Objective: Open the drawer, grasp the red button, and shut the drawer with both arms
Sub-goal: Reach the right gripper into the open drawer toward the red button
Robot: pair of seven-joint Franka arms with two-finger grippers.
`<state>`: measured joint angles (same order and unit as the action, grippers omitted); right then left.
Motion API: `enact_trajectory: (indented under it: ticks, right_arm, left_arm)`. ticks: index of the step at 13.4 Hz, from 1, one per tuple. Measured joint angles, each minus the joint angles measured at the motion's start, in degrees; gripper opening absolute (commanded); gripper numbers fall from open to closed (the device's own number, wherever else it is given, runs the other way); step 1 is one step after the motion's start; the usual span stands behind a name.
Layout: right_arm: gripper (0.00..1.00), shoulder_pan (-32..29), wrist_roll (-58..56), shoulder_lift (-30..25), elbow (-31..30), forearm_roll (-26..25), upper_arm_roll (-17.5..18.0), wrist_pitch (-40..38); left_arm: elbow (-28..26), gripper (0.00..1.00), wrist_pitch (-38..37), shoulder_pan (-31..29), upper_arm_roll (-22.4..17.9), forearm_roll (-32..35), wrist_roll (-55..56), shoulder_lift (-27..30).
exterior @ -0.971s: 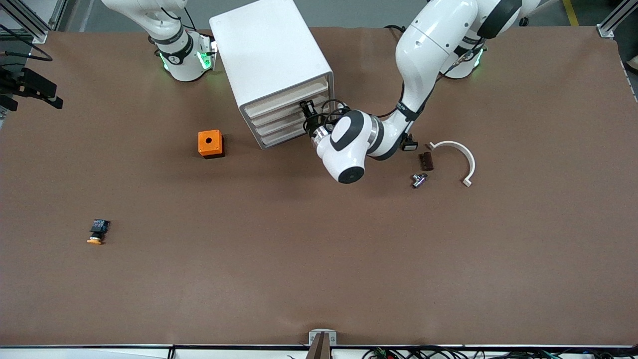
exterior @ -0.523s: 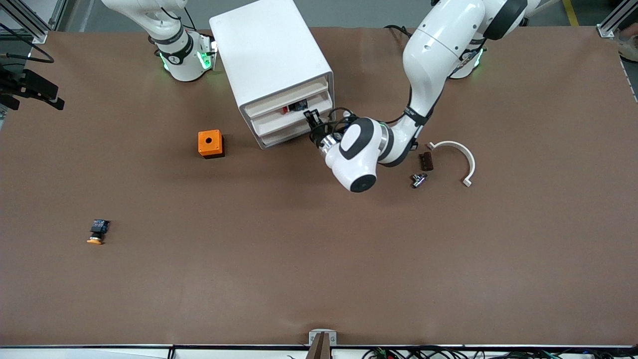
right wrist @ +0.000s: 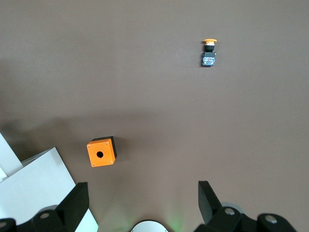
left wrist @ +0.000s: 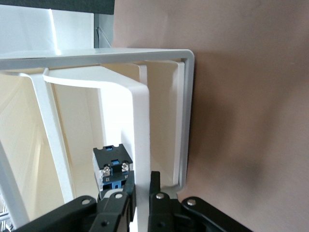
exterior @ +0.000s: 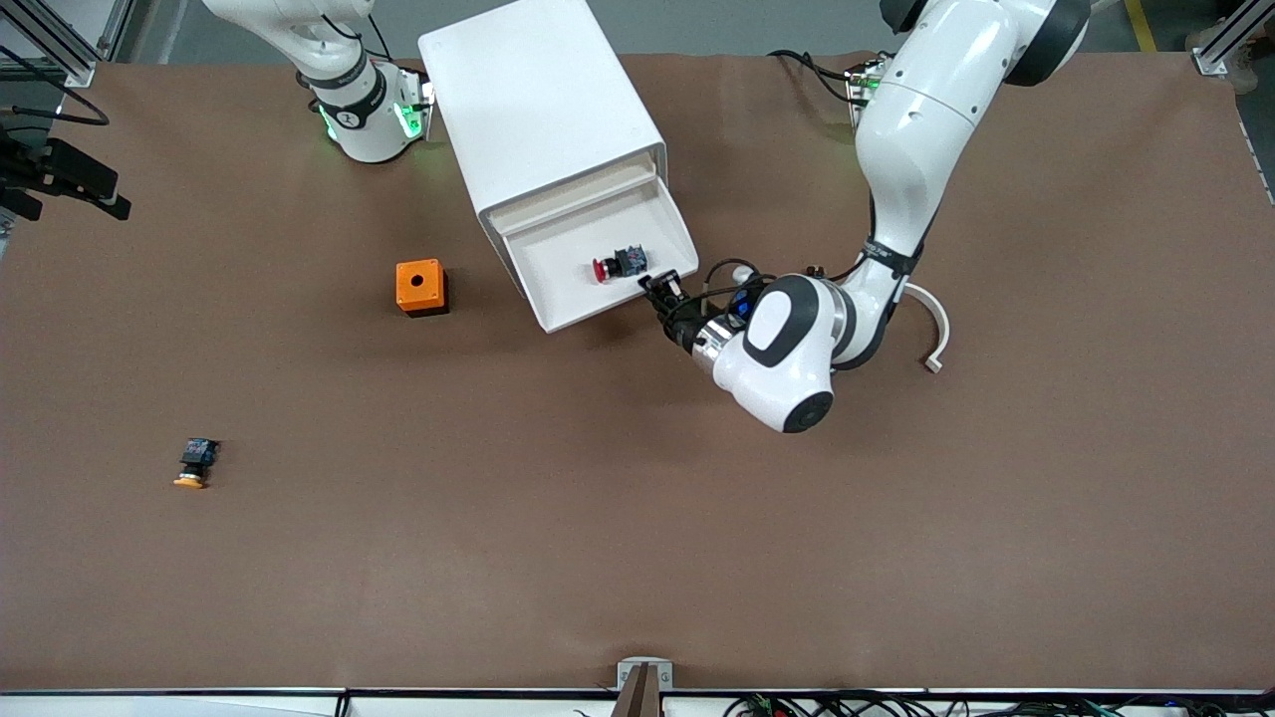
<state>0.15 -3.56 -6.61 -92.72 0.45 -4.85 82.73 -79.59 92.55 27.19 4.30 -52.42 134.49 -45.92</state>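
1. The wide, shallow white plastic tray drawer (exterior: 608,261) now stands pulled well out of the white box-shaped cabinet (exterior: 538,110); a second ago it was flush with the three others.
2. The left arm's black two-finger gripper (exterior: 657,290) is clamped on the drawer's front rim, having drawn back toward four o'clock from the cabinet.
3. The small red-capped push button with a black-and-blue body (exterior: 618,265), hidden earlier, lies in the open drawer near its front wall.
4. The right arm's black gripper (right wrist: 140,203) waits with fingers apart, high over the table at the cabinet's right-arm end.
5. The orange cube with a hole (exterior: 420,287) and the orange-yellow-capped button (exterior: 195,463) have not moved.
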Motion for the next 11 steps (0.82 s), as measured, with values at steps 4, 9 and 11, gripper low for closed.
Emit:
enact_trajectory:
  ticks: [4, 9, 11]
  right_arm:
    - [1.0, 0.0, 0.0, 0.0, 0.0, 0.0, -0.1, 0.0]
    - [1.0, 0.0, -1.5, 0.2, 1.1, -0.1, -0.2, 0.2]
    - [1.0, 0.0, -2.0, 1.3, 1.0, -0.6, -0.3, 0.2]
  left_arm:
    - [0.7, 1.0, 0.5, -1.8, -0.1, 0.0, -0.2, 0.0]
    - [2.9, 1.0, 0.6, -6.1, -1.1, 0.7, -0.9, 0.1]
    - [5.8, 1.0, 0.0, -9.2, -1.0, 3.2, -2.4, 0.5]
